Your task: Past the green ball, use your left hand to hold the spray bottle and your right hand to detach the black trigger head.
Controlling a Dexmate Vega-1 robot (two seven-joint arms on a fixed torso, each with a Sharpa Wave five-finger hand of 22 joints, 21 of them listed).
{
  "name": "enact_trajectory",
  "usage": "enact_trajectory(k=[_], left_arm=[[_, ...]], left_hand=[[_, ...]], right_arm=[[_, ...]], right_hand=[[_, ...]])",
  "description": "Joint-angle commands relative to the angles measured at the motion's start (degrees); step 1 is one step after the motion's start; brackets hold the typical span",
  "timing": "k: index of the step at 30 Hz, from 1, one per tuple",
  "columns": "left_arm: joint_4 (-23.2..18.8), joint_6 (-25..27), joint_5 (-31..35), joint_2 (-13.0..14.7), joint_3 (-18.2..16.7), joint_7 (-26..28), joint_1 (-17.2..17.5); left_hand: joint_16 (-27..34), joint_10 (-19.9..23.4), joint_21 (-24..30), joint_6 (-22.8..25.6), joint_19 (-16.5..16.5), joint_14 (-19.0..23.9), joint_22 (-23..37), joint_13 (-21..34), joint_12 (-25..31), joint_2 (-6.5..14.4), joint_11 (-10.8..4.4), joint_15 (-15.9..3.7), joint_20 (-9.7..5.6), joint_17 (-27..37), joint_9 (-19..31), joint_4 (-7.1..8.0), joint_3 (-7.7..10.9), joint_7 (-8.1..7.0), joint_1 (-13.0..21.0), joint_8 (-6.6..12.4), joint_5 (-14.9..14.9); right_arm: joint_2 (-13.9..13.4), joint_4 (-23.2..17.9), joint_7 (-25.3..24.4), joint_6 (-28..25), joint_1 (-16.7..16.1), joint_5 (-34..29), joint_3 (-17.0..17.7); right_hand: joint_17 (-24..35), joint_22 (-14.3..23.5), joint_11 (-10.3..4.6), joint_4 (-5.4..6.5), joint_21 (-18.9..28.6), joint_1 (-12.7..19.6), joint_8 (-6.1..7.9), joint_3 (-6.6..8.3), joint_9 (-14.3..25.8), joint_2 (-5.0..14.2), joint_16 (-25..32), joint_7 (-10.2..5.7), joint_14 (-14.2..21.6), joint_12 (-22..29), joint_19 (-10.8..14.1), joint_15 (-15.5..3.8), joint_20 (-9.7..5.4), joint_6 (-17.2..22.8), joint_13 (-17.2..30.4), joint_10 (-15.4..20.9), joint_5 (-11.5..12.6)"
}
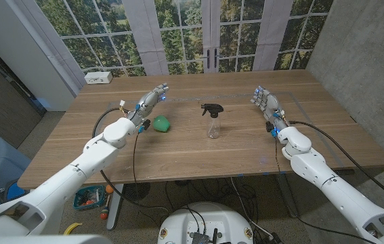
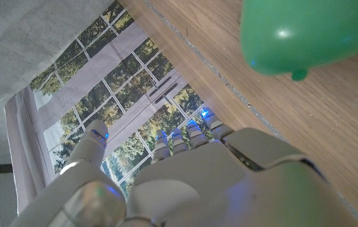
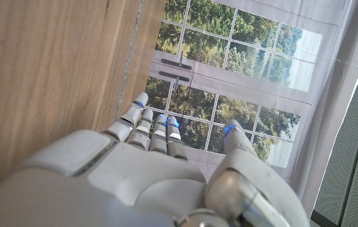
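Fingers of both hands, left [image 1: 152, 99] and right [image 1: 264, 102], are spread and empty. Mid-table, the bottle [image 1: 212, 126] stands upright, probably light, clear and slippery: grip its body; black head [image 1: 211, 108] on top. Ball [image 1: 161, 124] sits at its nine o'clock.

The windows [image 1: 178, 34] behind the bench [image 1: 198, 146] are only printed on a hanging cloth. Shadows are soft. Up close, the green ball [image 2: 305, 34] looks blurry with small shiny spots.
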Motion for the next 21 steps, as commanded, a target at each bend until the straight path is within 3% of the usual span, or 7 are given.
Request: enact_trajectory(k=[1, 21], left_arm=[[-4.62, 3.54, 9.13, 3.34, 2.85, 0.69, -1.75], [-7.31, 4.84, 18.81, 6.78, 6.69, -5.54, -5.34]], left_hand=[[-0.23, 0.10, -0.04, 0.54, 0.42, 0.23, 0.17, 0.09, -0.22, -0.19, -0.21, -2.16, -0.04, 0.22, 0.07, -0.62, 0.16, -0.44, 0.88, 0.47, -0.31], [-0.23, 0.50, -0.40, 1.98, 2.05, 0.43, 0.17, 0.13, -0.33, -1.51, -0.30, -2.25, -0.40, 0.22, 0.12, -1.57, 0.28, -1.62, 2.88, 0.78, -0.46]], right_arm=[[-0.04, -1.42, -1.11, 0.87, -1.87, -0.03, 0.48], [-0.17, -3.41, -2.81, 1.37, -3.81, -0.53, 0.89]], right_hand=[[-0.05, 0.14, -0.02, -0.28, -0.15, 0.09, 0.50, 0.20, 0.30, 0.50, 0.35, -0.03, 0.50, 0.32, 0.48, 0.07, 0.03, 0.68, 0.05, 0.63, 0.31], [-0.14, 0.16, -0.06, -0.28, -0.52, 0.00, 0.58, 0.08, 0.30, 0.56, 0.53, -0.16, 0.72, 0.41, 0.77, 0.09, 0.14, 0.97, -0.12, 0.85, 0.29]])
